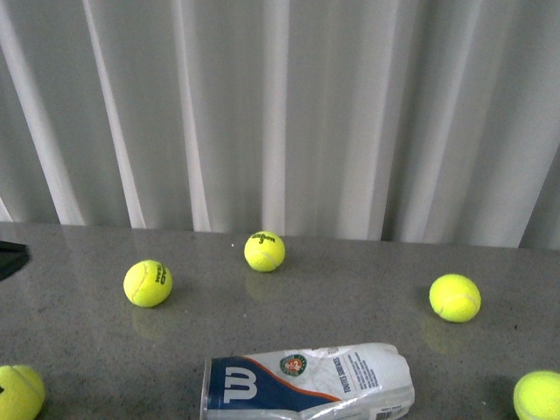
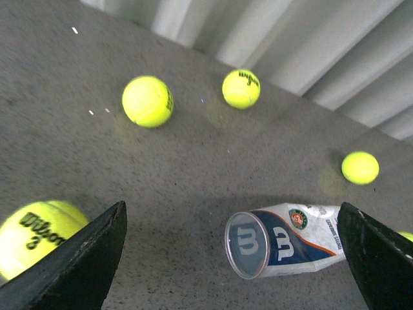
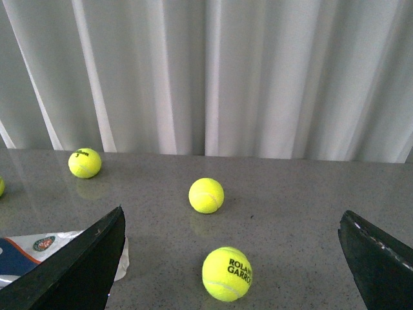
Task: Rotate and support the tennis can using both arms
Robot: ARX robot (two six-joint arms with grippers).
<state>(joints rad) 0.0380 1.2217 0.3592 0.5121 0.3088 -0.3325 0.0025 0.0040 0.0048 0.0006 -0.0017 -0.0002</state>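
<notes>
can: tennis can (image 1: 306, 385) lay flat, lower centre, untouched
grip: my left end effector (image 2: 230, 205) and right end effector (image 3: 232, 212) were wide, empty
progress: none, I judged

left gripper (image 2: 231, 206): jaws wide apart, empty | right gripper (image 3: 232, 212): jaws wide apart, empty

You have soft, even light with weak shadows. The tabletop (image 1: 350, 271) gives faint reflections, the tennis can (image 1: 306, 383) glares white on its label, and the tennis ball (image 2: 35, 236) closest in the left wrist view is blurred.

tennis can (image 1: 306, 383): "W" logo; left-wrist-view ball (image 2: 35, 237): "Wilson 3"; right-wrist-view ball (image 3: 227, 274): "ROLAN GARRO", partly readable
</notes>
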